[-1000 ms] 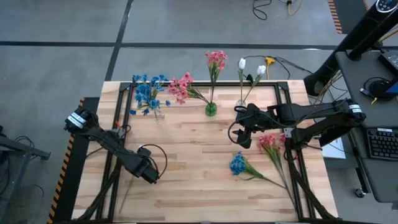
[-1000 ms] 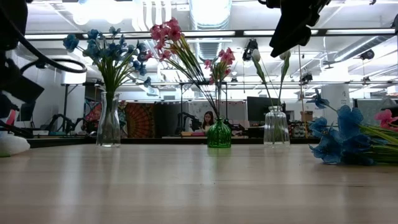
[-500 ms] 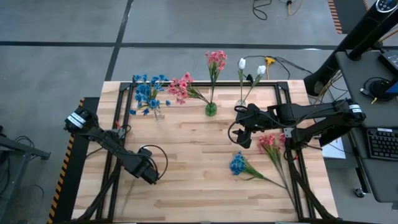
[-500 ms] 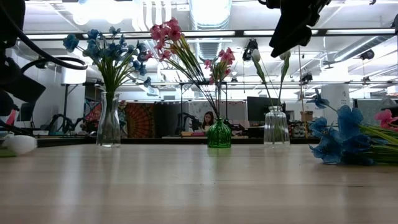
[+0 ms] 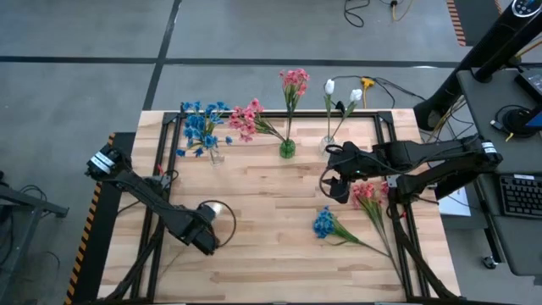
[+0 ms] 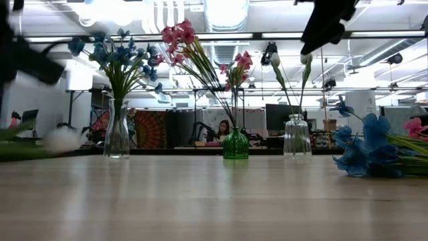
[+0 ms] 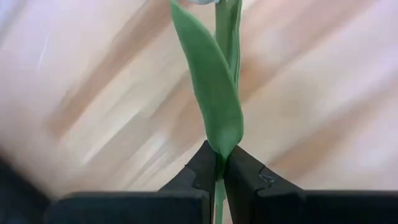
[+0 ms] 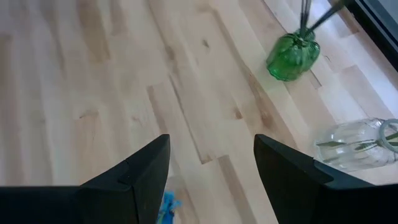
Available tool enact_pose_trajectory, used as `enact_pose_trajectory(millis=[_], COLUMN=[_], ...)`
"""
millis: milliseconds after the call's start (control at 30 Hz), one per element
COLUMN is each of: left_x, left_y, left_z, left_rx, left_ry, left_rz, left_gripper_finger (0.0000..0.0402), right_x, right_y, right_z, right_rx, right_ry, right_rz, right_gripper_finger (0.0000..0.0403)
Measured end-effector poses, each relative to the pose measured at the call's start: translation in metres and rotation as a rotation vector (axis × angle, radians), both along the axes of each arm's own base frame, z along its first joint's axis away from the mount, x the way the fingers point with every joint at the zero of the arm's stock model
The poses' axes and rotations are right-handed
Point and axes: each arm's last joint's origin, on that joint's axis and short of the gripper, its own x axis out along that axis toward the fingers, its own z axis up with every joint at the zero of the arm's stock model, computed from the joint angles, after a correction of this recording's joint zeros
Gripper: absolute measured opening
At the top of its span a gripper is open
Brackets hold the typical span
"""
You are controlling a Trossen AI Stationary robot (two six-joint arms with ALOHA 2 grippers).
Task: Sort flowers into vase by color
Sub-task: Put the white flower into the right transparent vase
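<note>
My left gripper (image 5: 206, 240) is near the table's front left, shut on a white flower with a green stem and a long leaf (image 7: 211, 87). Its white bud (image 5: 212, 208) shows blurred in the low view (image 6: 63, 139). My right gripper (image 5: 336, 186) hovers open over the table's middle right, holding nothing (image 8: 211, 146). A loose blue flower (image 5: 323, 223) and a pink flower (image 5: 366, 193) lie flat on the table by it. At the back stand a clear vase with blue flowers (image 5: 216, 155), a green vase with pink flowers (image 5: 287, 148) and a clear vase with white flowers (image 5: 329, 140). My left gripper pinches the white flower's stem (image 7: 219, 169) between its two fingertips, right where the long leaf ends. The fingers point almost straight down and lie across the stem. The bud end (image 6: 63, 139) is up off the table; the stem's lower end is hidden.
A black frame (image 5: 169, 119) runs along the table's edges. Bare wood lies between the two arms (image 5: 262, 220). A desk with a keyboard (image 5: 517, 195) stands beyond the table's right edge. A person sits far off in the room behind (image 6: 222, 128).
The white flower's bud lay on the table by my left gripper and has been lifted off it, swinging toward the table's middle. My right gripper has drifted slightly toward the table's right edge.
</note>
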Motion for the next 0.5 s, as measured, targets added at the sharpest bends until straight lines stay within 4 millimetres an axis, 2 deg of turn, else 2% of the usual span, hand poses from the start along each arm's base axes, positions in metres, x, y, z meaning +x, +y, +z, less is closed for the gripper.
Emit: enact_pose_trajectory(millis=[100, 233, 367, 500], left_x=[0.016, 0.040, 0.062, 0.083], left_y=[-0.007, -0.014, -0.022, -0.027], left_z=[0.027, 0.069, 0.107, 0.132], left_rx=[0.072, 0.255, 0.464, 0.587], left_ry=[-0.177, -0.451, -0.673, -0.829], left_rz=[-0.149, -0.357, -0.553, -0.754], left_gripper_finger=[0.0004, 0.0003, 0.0003, 0.0003], right_x=[-0.005, -0.007, -0.006, 0.001], right_y=[0.007, 0.018, 0.032, 0.043], right_z=[0.004, 0.002, -0.013, -0.035], right_rx=[-0.004, -0.034, -0.093, -0.141], right_ry=[-0.033, -0.105, -0.172, -0.270], right_rz=[0.028, 0.057, 0.076, 0.114], right_gripper_finger=[0.0224, 0.0224, 0.0224, 0.0224])
